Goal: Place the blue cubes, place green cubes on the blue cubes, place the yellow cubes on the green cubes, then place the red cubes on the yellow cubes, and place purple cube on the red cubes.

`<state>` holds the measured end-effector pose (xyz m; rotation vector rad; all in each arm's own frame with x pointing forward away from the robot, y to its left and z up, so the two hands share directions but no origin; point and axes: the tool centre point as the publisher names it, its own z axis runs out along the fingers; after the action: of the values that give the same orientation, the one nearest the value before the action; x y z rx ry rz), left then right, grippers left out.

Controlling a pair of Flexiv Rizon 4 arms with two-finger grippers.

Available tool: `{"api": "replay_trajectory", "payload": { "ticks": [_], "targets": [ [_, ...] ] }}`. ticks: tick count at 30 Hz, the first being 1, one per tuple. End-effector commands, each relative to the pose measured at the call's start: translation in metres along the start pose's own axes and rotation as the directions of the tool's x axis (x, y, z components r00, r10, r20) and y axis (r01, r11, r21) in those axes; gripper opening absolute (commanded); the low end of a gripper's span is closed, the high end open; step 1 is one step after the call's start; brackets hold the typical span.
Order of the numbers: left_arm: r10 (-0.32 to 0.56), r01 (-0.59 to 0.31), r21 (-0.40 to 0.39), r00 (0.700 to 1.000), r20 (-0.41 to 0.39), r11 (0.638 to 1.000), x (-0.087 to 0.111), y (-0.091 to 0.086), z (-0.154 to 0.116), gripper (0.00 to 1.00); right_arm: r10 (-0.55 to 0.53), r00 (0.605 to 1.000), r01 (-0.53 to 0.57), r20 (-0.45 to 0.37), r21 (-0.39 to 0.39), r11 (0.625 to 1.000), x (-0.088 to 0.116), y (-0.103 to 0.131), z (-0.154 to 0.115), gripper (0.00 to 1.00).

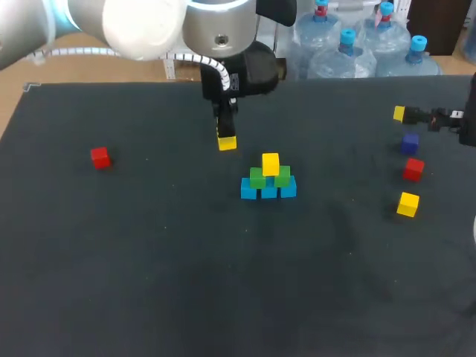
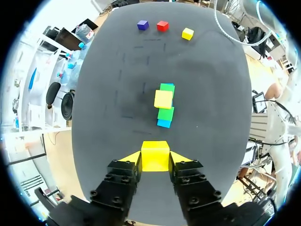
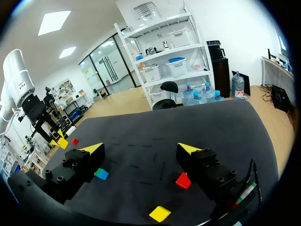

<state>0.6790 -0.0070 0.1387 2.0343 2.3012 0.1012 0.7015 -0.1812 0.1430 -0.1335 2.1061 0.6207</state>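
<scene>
My left gripper (image 1: 226,138) is shut on a yellow cube (image 2: 155,155), held between its yellow tips a little behind and left of the stack (image 1: 268,178). The stack has three blue cubes (image 1: 268,192) at the bottom, two green cubes (image 1: 257,177) on them and one yellow cube (image 1: 271,163) on top. Ahead of my left gripper the stack (image 2: 164,106) shows end-on. My right gripper (image 1: 401,115) hangs open at the far right, with nothing between its fingers (image 3: 188,149). Under it lie a purple cube (image 1: 410,142), a red cube (image 1: 413,169) and a yellow cube (image 1: 407,204).
A lone red cube (image 1: 100,157) sits far left on the dark table (image 1: 186,282). In the right wrist view the red cube (image 3: 183,181) and the yellow cube (image 3: 160,213) lie below the open fingers.
</scene>
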Motion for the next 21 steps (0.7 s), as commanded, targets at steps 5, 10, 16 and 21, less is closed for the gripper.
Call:
{"api": "replay_trajectory", "payload": {
  "ticks": [5, 10, 16, 21],
  "targets": [
    [-0.006, 0.006, 0.016, 1.000, 0.025, 1.000, 0.0029, -0.0015, 0.0005, 0.00, 0.001, 1.000, -0.001, -0.002, -0.002, 1.000, -0.0005, -0.0002, -0.0010, 1.00],
    [-0.006, 0.006, 0.016, 1.000, 0.025, 1.000, 0.0029, -0.0015, 0.0005, 0.00, 0.001, 1.000, -0.001, -0.002, -0.002, 1.000, -0.0005, -0.0002, -0.0010, 1.00],
    [-0.006, 0.006, 0.016, 1.000, 0.025, 1.000, 0.0029, -0.0015, 0.0005, 0.00, 0.001, 1.000, -0.001, -0.002, -0.002, 1.000, -0.0005, -0.0002, -0.0010, 1.00],
    [-0.006, 0.006, 0.016, 1.000, 0.025, 1.000, 0.0029, -0.0015, 0.0005, 0.00, 0.001, 1.000, -0.001, -0.002, -0.002, 1.000, -0.0005, -0.0002, -0.0010, 1.00]
  ]
}}
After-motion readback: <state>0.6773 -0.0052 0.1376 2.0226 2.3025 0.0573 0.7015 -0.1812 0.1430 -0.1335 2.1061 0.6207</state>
